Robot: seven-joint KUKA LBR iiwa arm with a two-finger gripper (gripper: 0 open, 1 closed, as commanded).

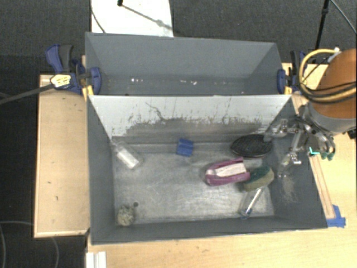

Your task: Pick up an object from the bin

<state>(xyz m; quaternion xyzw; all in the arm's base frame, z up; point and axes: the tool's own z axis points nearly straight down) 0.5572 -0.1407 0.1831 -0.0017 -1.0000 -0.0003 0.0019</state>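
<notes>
Arm (334,88) hung at the bin's (167,191) right wall, jaws low near the green pad (260,177) and black disc (251,146), nothing seen between them, open or closed I couldn't tell, probably placed there since that cluster lay nearest.

A robotics lab: a robot arm (338,88) hung with looped wires reaches into a scuffed grey metal bin (184,66), and a black cable (25,92) trails over dark carpet (33,15).

Scuffed matt grey metal bin (167,119), glossy purple plastic packet (226,172)
</notes>
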